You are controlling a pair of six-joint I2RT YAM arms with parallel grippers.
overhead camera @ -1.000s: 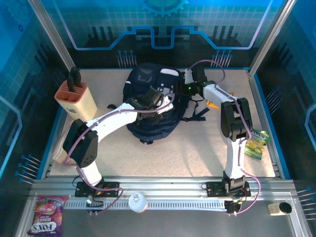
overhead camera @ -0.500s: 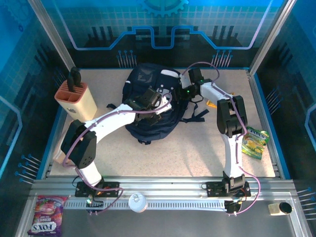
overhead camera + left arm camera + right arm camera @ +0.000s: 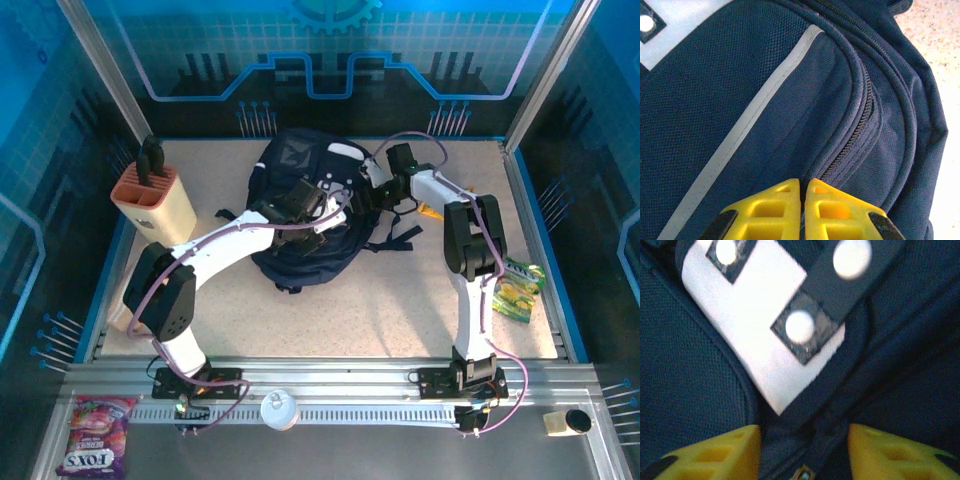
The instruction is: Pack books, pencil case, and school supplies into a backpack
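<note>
The dark navy backpack [image 3: 290, 165] lies at the back middle of the table, its grey patch [image 3: 760, 335] and white stripe [image 3: 750, 120] showing close up. My left gripper [image 3: 322, 200] rests on its middle. Its fingers [image 3: 803, 181] are shut together on the fabric beside a zipper [image 3: 860, 125]. My right gripper [image 3: 366, 192] is at the bag's right side. Its fingers [image 3: 804, 426] are open over the navy fabric just below the grey patch, with a zipper pull low between them. The books and the pencil case are out of view.
A peach knife block [image 3: 152, 200] stands at the left. A yellow-green snack bag [image 3: 515, 290] lies at the right edge. A small orange item [image 3: 428, 210] peeks out beside my right forearm. The backpack's straps [image 3: 400, 235] trail to the right. Bare table lies in front of the bag.
My right wrist has shifted and turned a little at the bag's right side. The left arm has hardly moved, and the backpack has barely shifted.
</note>
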